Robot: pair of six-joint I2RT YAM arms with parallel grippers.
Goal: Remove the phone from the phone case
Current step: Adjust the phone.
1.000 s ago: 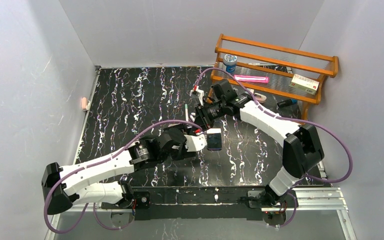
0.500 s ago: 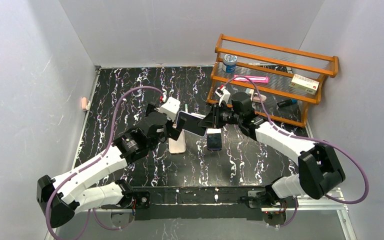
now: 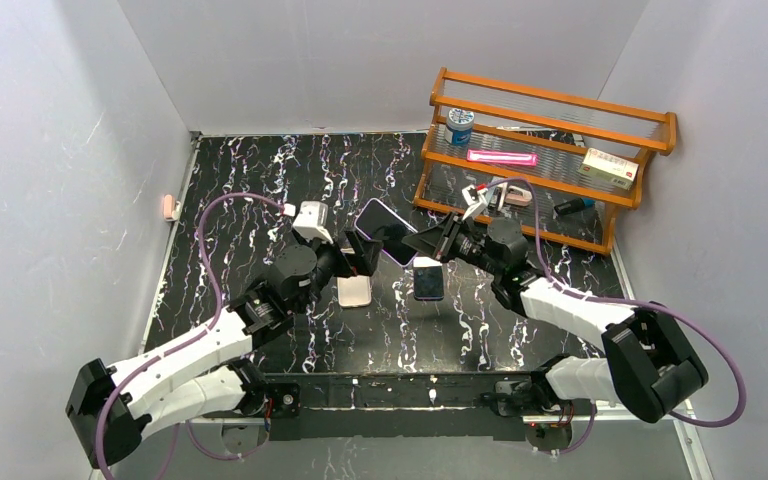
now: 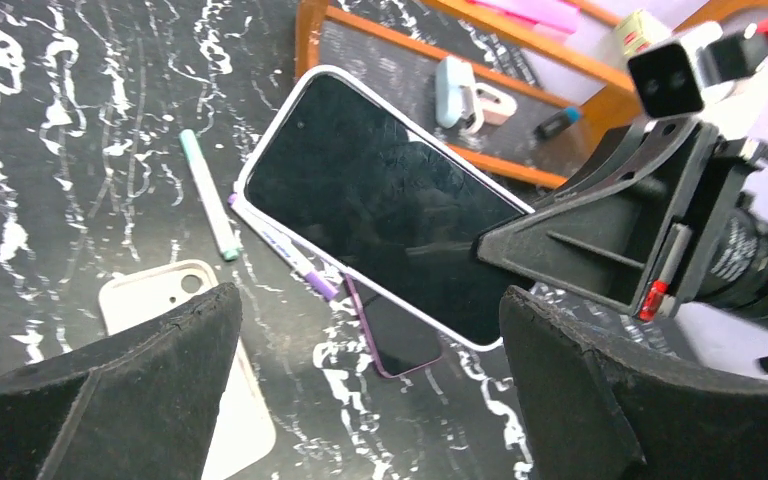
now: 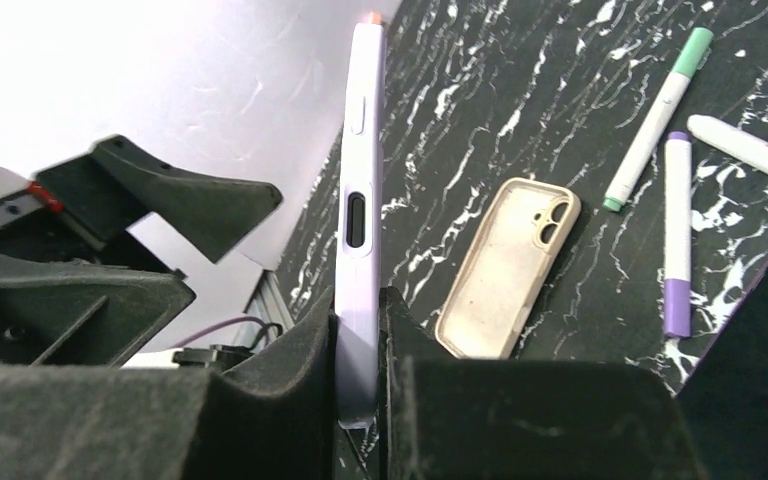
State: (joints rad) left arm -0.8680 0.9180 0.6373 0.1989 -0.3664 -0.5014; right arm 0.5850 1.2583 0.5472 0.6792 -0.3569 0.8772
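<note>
The phone in a pale lavender case hangs in the air over the table's middle, screen toward the left wrist camera. My right gripper is shut on its right end. In the right wrist view the cased phone stands edge-on between the pads of that gripper. My left gripper is open just left of the phone, not touching it. In the left wrist view its fingers stand wide apart with the phone beyond them.
An empty beige case and a second purple phone lie on the black marbled table under the grippers. Markers lie beside them. An orange wooden rack with small items stands at the back right.
The right arm held the cased phone in the air and moved it sideways. The left gripper rose a little, came to the phone's left end, and now stands open beside it.
</note>
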